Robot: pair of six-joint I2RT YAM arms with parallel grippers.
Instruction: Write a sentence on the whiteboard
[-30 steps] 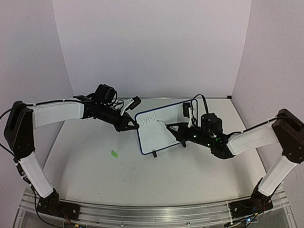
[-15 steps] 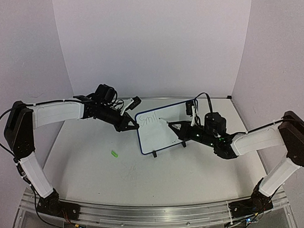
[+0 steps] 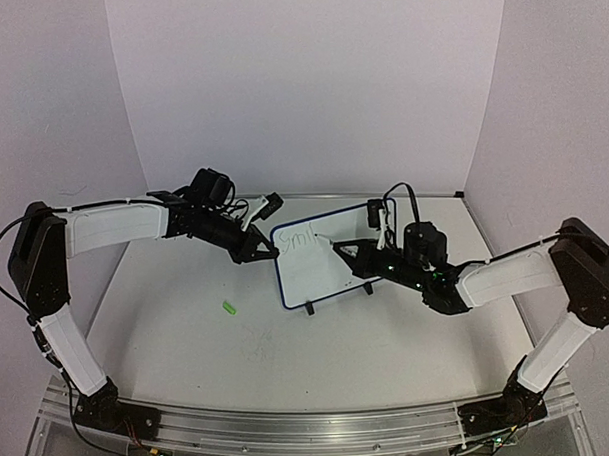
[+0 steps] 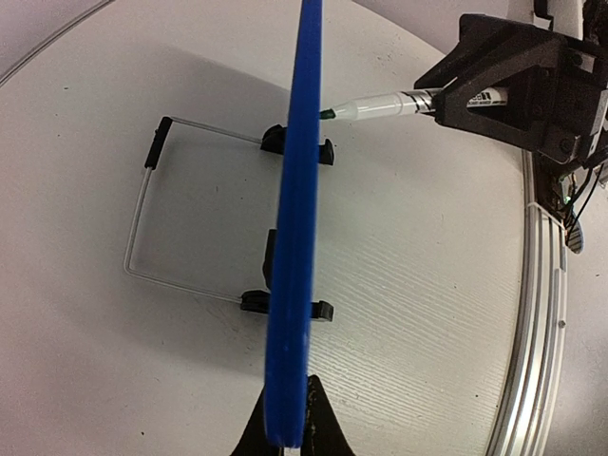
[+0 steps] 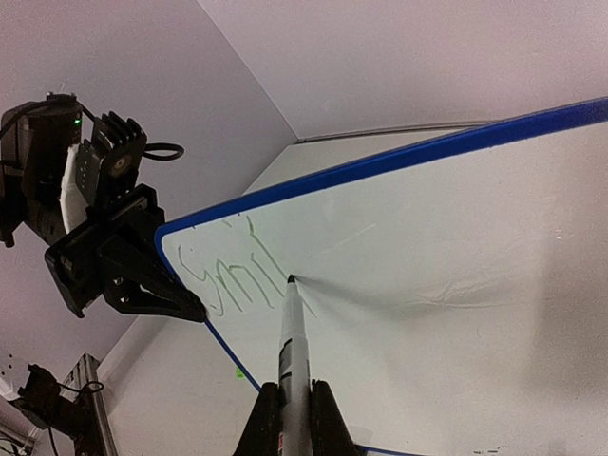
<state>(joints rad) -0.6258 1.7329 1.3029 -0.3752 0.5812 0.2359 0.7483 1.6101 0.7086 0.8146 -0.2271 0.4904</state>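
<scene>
whiteboard [image 3: 311, 273] on table [image 3: 188, 327] | left end effector [image 3: 270, 253] left | marker [image 5: 291, 328] right

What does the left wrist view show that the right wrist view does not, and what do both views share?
Only the left wrist view shows the whiteboard edge-on, with its wire stand behind it and its black feet.

Only the right wrist view shows the board's white face with the green letters, roughly "Smil".

Both show the marker held in the right gripper with its tip touching the board, and the left gripper shut on the board's edge.
</scene>
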